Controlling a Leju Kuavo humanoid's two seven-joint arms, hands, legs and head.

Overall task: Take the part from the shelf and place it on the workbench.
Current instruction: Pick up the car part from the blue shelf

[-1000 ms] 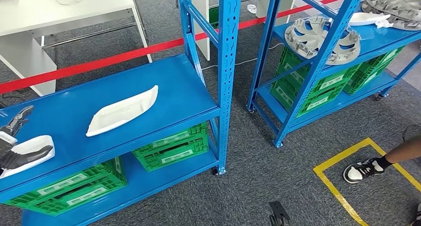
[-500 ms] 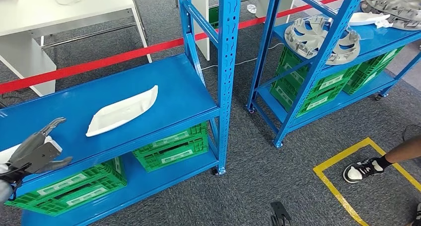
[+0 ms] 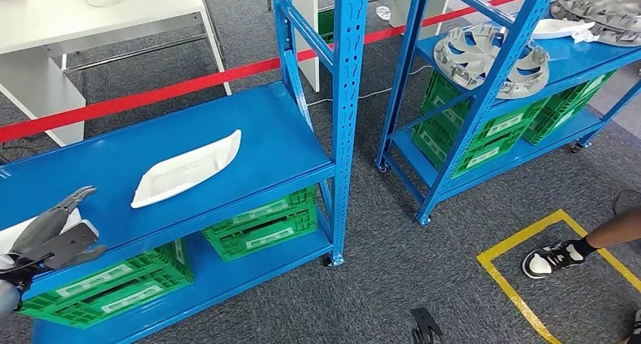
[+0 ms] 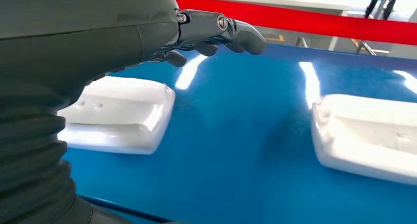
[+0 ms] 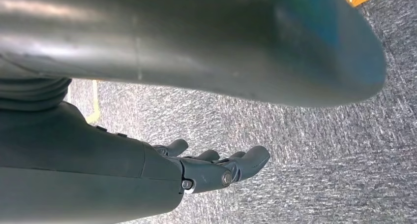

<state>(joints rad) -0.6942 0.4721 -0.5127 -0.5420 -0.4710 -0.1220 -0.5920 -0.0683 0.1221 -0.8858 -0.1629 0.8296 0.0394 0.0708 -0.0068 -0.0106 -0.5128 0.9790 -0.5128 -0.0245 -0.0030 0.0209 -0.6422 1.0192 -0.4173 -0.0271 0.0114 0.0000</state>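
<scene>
The near white part (image 4: 115,113) is lying on the blue shelf (image 3: 249,132), partly under the left hand (image 3: 53,234), which is hovering over it with fingers spread and gripping nothing. A second white part (image 3: 187,170) is sitting farther along. The right hand (image 5: 216,167) is hanging empty, fingers loosely apart, over carpet. By my judgement, grasping, lifting and carrying to the workbench are all remaining.

The head camera looks steeply down on the blue shelf (image 3: 189,144); the left wrist camera skims that shelf closely; the right wrist camera faces carpet (image 5: 319,150).
</scene>
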